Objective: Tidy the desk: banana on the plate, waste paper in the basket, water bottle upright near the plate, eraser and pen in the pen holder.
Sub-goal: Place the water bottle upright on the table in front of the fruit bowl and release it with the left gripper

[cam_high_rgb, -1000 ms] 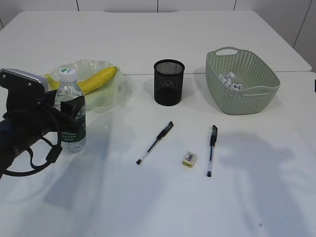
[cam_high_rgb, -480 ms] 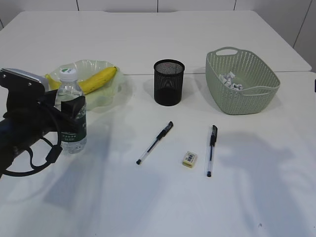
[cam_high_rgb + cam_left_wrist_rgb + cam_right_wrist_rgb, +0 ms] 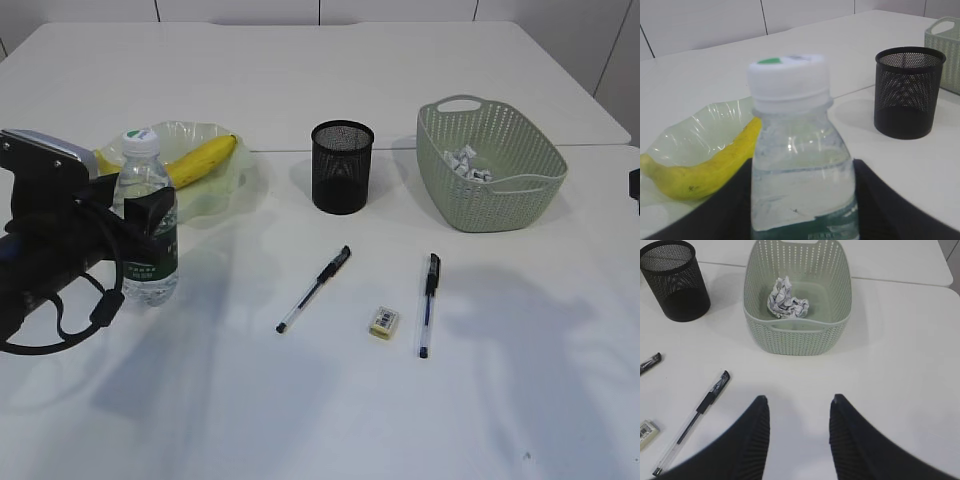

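Yellow curved banana (image 3: pixel 200 160) lies on the ruffled pale green glass plate (image 3: pixel 228 190), crumpled paper (image 3: pixel 785 300) sits in the sage perforated basket (image 3: pixel 520 195), the left pincer (image 3: pixel 150 225) pinches the clear upright water bottle (image 3: pixel 148 235) just beside the plate, the right pincer (image 3: pixel 797 440) hangs spread and empty, and two pens (image 3: pixel 428 300) plus the pale yellow eraser (image 3: pixel 384 322) await the black mesh pen holder (image 3: pixel 342 168).

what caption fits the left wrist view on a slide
Left gripper clamps the upright clear plastic water bottle beside the yellow banana on the pale green ruffled plate.

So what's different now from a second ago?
The left gripper, shut on the water bottle, has shifted it slightly toward the plate, with the bottle upright throughout. The grip held. The banana, both pens, eraser, pen holder and basket with its waste paper stayed put.
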Robot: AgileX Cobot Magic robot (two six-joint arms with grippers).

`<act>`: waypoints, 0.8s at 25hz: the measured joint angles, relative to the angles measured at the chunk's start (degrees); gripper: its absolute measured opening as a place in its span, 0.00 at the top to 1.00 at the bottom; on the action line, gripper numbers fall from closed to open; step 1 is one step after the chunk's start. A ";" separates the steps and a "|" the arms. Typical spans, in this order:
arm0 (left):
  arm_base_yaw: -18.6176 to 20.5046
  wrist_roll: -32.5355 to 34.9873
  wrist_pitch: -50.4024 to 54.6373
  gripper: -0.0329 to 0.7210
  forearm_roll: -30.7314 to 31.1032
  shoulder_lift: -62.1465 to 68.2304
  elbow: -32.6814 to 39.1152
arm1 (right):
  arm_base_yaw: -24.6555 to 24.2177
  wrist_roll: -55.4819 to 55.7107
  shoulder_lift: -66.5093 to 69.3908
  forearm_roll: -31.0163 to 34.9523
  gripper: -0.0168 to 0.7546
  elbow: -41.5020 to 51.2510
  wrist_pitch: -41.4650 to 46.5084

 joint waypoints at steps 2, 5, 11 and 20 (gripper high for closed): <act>0.00 0.00 0.00 0.48 0.00 0.00 0.00 | 0.00 0.00 0.00 0.00 0.59 0.00 0.00; 0.00 0.00 0.00 0.48 0.00 0.00 0.00 | 0.00 0.00 0.00 0.00 0.59 0.00 0.00; 0.00 0.00 0.00 0.48 0.00 1.33 0.00 | 0.00 0.00 0.00 0.00 0.59 0.00 0.00; 0.00 -0.04 0.00 0.48 0.00 1.46 0.00 | 0.00 -0.08 0.00 0.00 0.59 0.00 0.00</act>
